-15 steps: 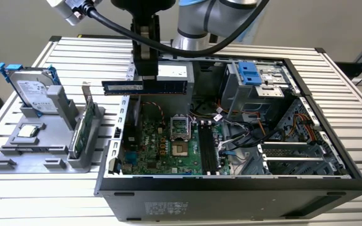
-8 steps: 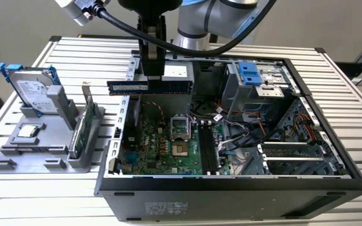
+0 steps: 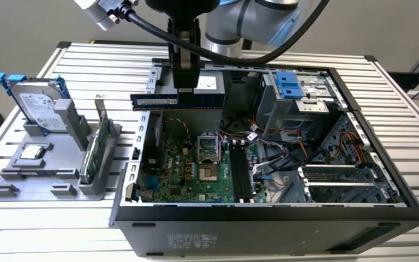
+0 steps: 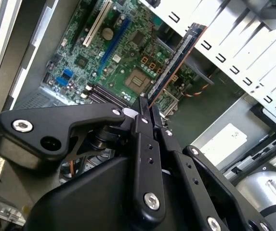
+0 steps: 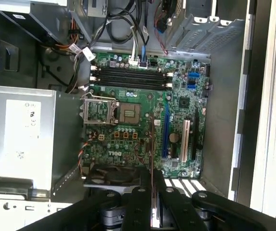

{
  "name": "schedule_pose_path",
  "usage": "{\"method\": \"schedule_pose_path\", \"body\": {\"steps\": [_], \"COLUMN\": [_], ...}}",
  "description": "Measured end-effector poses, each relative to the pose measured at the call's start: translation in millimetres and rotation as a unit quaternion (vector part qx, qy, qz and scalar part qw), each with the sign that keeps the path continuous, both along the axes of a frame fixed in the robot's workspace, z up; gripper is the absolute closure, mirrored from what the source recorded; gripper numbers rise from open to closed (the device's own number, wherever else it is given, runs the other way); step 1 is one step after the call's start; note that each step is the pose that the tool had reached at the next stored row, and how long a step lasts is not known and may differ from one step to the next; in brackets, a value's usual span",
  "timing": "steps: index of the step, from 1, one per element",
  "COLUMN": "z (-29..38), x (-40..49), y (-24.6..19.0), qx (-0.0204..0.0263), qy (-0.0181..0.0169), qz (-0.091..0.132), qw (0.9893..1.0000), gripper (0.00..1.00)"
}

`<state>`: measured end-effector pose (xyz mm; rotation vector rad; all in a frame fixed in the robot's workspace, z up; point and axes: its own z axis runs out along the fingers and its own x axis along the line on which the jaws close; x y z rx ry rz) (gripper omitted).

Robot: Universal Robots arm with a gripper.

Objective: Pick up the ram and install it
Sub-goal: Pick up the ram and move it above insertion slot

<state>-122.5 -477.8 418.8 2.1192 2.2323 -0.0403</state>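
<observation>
My gripper (image 3: 185, 87) is shut on the ram (image 3: 178, 101), a long blue stick held level above the back of the open computer case (image 3: 268, 221). The ram hangs over the motherboard (image 3: 187, 164), apart from it. The dark memory slots (image 3: 240, 172) lie further toward the exterior view's right. In the second wrist view the ram (image 4: 176, 60) sticks out edge-on from between the black fingers (image 4: 142, 120). In the first wrist view the ram (image 5: 152, 154) is a thin line over the board, and the memory slots (image 5: 130, 77) lie crosswise beyond it.
A grey holder (image 3: 49, 177) on the exterior view's left carries a silver hard drive (image 3: 41, 106), a green card (image 3: 102, 144) and a small chip (image 3: 33, 153). Inside the case are a silver power supply (image 5: 19, 134), loose cables (image 3: 282, 147) and a drive cage (image 3: 300, 93).
</observation>
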Motion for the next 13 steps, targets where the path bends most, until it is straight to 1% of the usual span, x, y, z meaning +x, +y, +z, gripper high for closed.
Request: {"method": "schedule_pose_path", "body": {"steps": [13], "z": [0.0], "x": [13.5], "y": [0.1], "qx": [0.0], "qy": [0.0], "qz": [0.0], "qw": [1.0], "gripper": [1.0]}}
